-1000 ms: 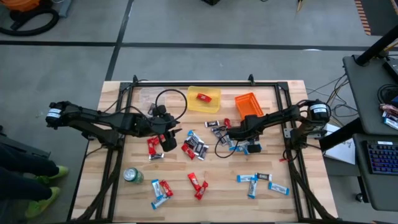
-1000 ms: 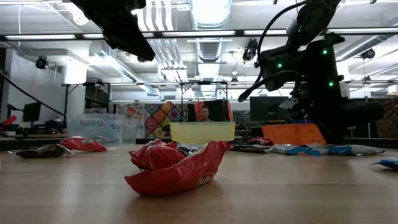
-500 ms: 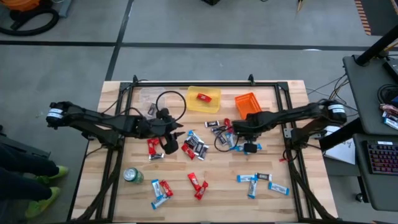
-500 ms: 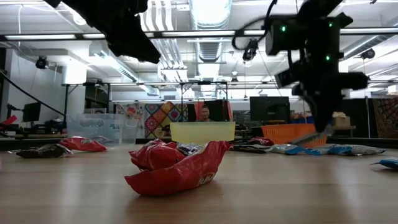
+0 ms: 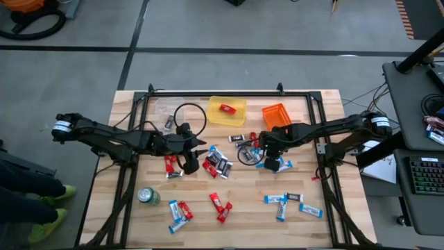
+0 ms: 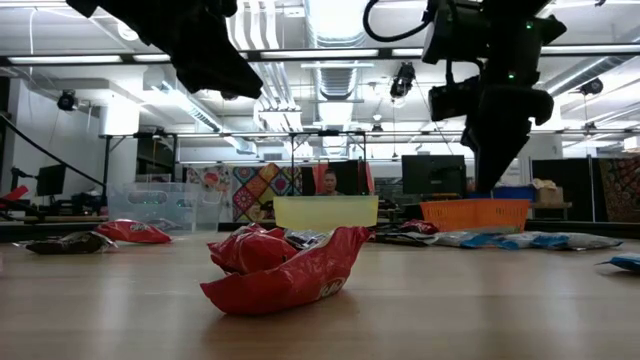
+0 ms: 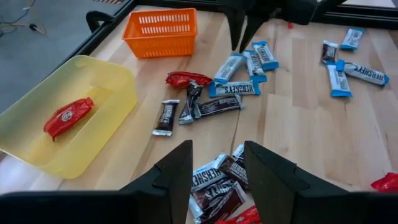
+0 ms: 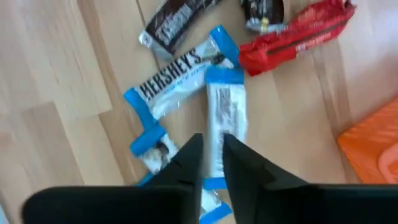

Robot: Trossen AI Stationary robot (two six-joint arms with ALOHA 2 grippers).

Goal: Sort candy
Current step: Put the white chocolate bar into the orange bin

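Wrapped mini bars in red, light blue-and-white and brown/silver lie scattered on the wooden table (image 5: 125, 173), with a mixed pile (image 5: 216, 161) at its middle. My left gripper (image 5: 196, 156) hovers open over that pile (image 7: 217, 183), touching nothing. My right gripper (image 5: 267, 161) stands right of the pile, above a cluster of blue-and-white bars (image 8: 168, 87), slightly open and holding none of them. One red bar (image 5: 227, 108) lies in the yellow tray (image 5: 215, 118). My right gripper (image 8: 211, 152) has nothing between its two fingers, which point down from above. The bars lie on the table below the fingers. In the low view no bar shows at the fingertips (image 6: 512, 190), which are clear of the table.
An orange basket (image 5: 277, 117) stands at the far edge beside the yellow tray. A round green can (image 5: 148, 196) sits near the front left. A black cable loop (image 5: 191, 114) lies by the left arm. Black frame rails (image 5: 208, 93) border the table.
My right gripper has shifted a little toward the table's left and risen from table height, holding nothing. My left gripper has moved slightly toward the table's right, over the middle pile.
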